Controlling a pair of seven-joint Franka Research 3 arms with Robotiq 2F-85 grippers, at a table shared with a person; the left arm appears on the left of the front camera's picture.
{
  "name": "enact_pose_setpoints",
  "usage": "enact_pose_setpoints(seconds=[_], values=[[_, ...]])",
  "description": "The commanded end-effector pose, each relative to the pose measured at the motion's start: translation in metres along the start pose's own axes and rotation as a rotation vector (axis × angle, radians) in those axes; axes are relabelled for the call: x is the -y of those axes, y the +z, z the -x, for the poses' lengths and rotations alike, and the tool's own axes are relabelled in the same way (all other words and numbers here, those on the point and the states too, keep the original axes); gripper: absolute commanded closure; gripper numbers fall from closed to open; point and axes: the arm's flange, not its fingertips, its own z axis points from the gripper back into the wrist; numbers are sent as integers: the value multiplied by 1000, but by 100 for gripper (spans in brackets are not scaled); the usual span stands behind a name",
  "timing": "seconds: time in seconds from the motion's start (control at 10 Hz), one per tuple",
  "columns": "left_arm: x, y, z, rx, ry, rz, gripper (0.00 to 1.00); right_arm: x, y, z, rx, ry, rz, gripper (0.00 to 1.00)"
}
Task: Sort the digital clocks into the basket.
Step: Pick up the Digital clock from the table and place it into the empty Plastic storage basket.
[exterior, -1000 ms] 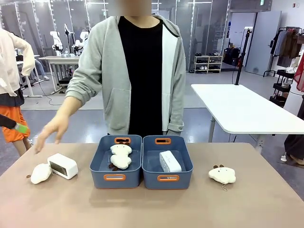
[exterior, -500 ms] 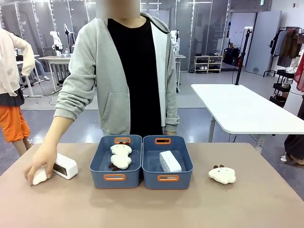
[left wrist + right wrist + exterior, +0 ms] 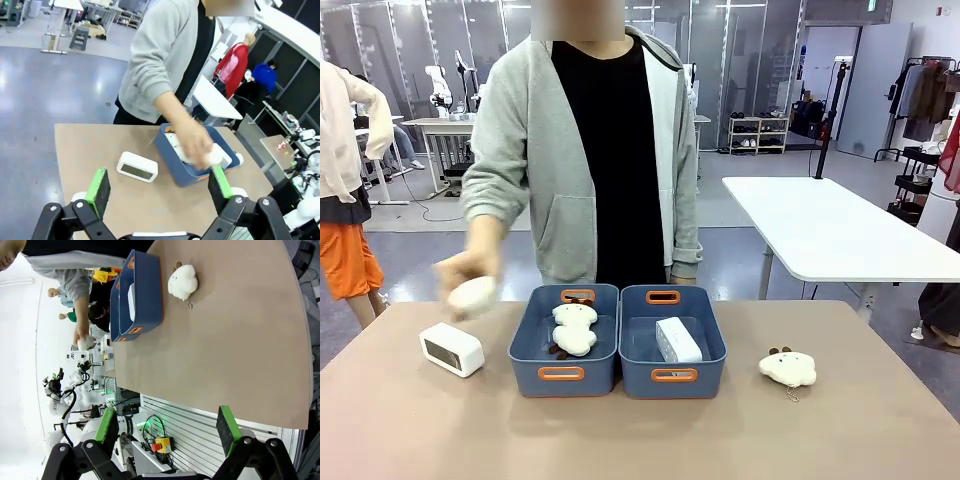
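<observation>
Lying left of both blue bins [image 3: 525,380], the loose digital clock [image 3: 452,349] faces the left gripper [image 3: 159,177], long axis running finger to finger between its wide-open jaws; the right gripper [image 3: 167,415], equally wide, is farther.

The worktop [image 3: 620,440] is plain light brown. The basket [image 3: 705,372] and the second bin [image 3: 532,372] are the same dull blue, each with orange rims round its handle slots. The clock on the worktop [image 3: 452,349] is white with a dark grey display face, and the clock in the basket [image 3: 677,340] is white. The plush toy in the second bin [image 3: 574,328] is cream with dark brown bits at its ends. The plush toy at the right [image 3: 787,368] is cream with brown ears, and the held plush toy [image 3: 475,296] is off-white. The person's jacket [image 3: 515,150] is light grey and the shirt [image 3: 610,150] is black. The left claw [image 3: 159,184] and the right claw [image 3: 167,429] are black with bright green pads [image 3: 98,182].
</observation>
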Motion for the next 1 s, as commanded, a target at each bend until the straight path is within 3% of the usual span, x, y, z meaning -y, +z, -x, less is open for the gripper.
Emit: enact_pose_setpoints(seconds=[0.0, 0.2, 0.3, 0.5, 0.6, 0.7, 0.8, 0.9], values=[[3, -1, -12, -16, -15, -18, 0, 0, 1, 2, 0, 1, -14, 0], [10, -30, -20, -105, -80, -33, 0, 0, 1, 2, 0, 1, -14, 0], [19, -74, -24, -216, -163, -237, 0, 0, 1, 2, 0, 1, -14, 0], [56, -189, -7, -484, -408, -207, 0, 0, 1, 2, 0, 1, -14, 0], [69, -241, 24, -657, -483, -213, 0, 0, 1, 2, 0, 1, -14, 0], [78, -278, 51, -723, -447, -232, 0, 0, 1, 2, 0, 1, -14, 0], [81, -298, 67, -728, -354, -312, 0, 0, 1, 2, 0, 1, -14, 0], [81, -312, 77, -708, -276, -292, 0, 0, 1, 2, 0, 1, -14, 0]])
